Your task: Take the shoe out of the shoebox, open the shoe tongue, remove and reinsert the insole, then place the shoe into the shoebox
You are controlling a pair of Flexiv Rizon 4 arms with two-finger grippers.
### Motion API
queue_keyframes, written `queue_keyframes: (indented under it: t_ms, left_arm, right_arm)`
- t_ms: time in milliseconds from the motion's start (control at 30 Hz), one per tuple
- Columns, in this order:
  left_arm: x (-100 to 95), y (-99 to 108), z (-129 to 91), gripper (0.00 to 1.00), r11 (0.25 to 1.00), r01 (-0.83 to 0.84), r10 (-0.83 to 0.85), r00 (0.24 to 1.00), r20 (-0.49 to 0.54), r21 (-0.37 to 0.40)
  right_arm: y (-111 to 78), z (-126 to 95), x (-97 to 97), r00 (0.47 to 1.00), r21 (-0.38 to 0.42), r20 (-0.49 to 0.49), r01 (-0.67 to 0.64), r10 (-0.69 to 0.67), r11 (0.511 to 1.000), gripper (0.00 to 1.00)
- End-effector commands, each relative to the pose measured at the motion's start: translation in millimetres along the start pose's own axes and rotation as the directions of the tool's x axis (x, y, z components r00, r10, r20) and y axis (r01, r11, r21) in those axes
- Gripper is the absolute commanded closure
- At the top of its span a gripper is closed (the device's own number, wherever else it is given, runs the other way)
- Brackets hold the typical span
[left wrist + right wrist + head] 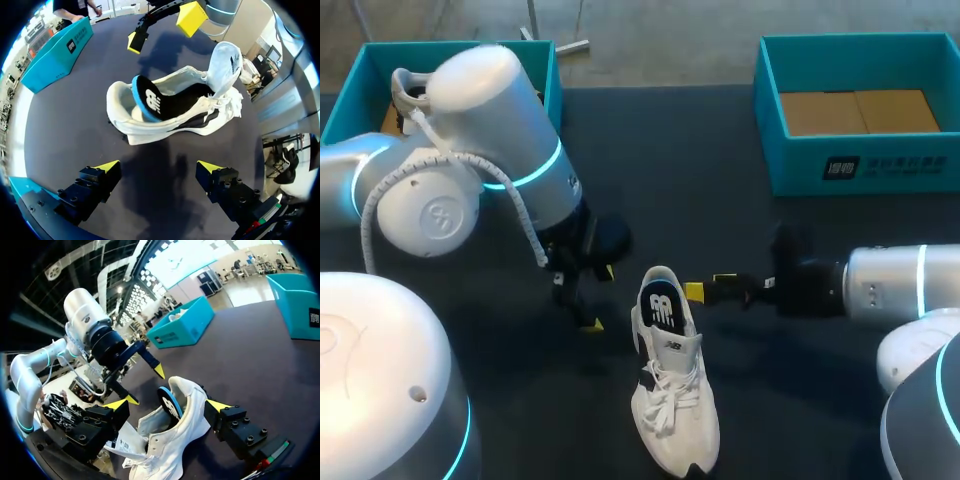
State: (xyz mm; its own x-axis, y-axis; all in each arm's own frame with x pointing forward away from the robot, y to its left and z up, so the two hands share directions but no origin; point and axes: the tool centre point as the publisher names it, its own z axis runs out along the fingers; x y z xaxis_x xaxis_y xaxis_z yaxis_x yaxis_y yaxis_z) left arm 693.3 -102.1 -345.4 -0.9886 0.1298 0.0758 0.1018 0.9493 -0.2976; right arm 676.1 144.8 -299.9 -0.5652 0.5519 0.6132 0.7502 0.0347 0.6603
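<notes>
Dark table point(720, 190): white shoe point(672, 400) centre, teal shoebox point(800, 168) far right.

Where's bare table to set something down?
Widest bare patch: table between the left box and right box, beyond both grippers. Smaller one between shoe and right arm. Crowded at the shoe's heel: left gripper and right gripper flank it.

Left arm point(470, 130) is folded at the elbow, left end effector point(592, 298) angled down, fingers spread wide. Right arm point(900, 285) comes in level, right end effector point(710, 285) gaping too.
</notes>
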Motion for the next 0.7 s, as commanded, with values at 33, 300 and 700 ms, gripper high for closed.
queue_keyframes:
  t_ms: [33,300,700]
  left_arm:
    - [-2.6,8.7,-14.0,0.0,1.0,-0.007,0.007,1.0,-0.01,-0.006]
    - [-7.3,20.7,-28.9,0.0,0.999,-0.036,0.036,0.999,-0.002,-0.034]
    - [-16.7,45.7,-51.7,0.0,0.985,-0.171,0.171,0.984,-0.046,0.002]
  right_arm:
    - [0.3,-9.7,6.4,0.997,0.073,0.075,-0.008,0.002,0.997,0.0]
    - [-0.7,-10.7,6.9,0.997,0.07,0.075,-0.016,0.011,0.997,0.0]
    - [3.5,3.6,25.3,0.965,0.125,0.233,0.09,-0.117,0.988,0.0]
